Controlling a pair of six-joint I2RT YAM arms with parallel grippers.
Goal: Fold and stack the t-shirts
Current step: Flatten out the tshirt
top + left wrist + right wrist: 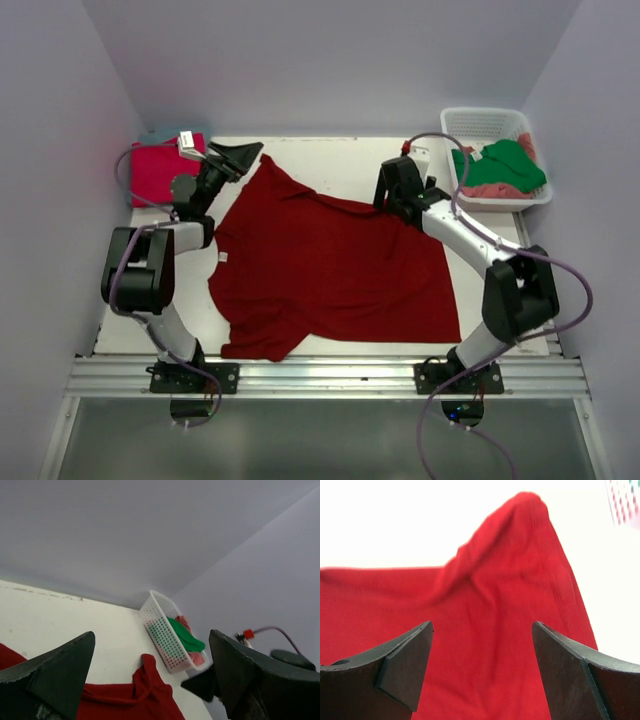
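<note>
Right gripper (481, 630) fingers fill the bottom of its wrist view, spread wide w/ nothing pinched. Straight below and ahead of them lies the dark red shirt (330, 265), w/ a raised ridge of cloth just past the tips.

Left gripper (235, 155) is also wide open and empty, just beside the shirt's far-left corner and pointing across toward the basket (485, 112).

Shirt is spread mostly flat on the table (330, 150) betw. the two arms; the corner nearest the left arm's base is rumpled. On the left gripper's outer side sits a folded magenta-pink shirt (160, 170). On the right gripper's outer side the basket holds a green shirt (505, 165) over a salmon-pink one (490, 190).

Handling, my guess: thin, light, limp cloth w/ no stiffness, so it'll sag, drag and bunch. Not fragile or slippery. Best hold is prob. at edges or corners (hem, shoulder, sleeve), one gripper per corner so it lifts evenly.
</note>
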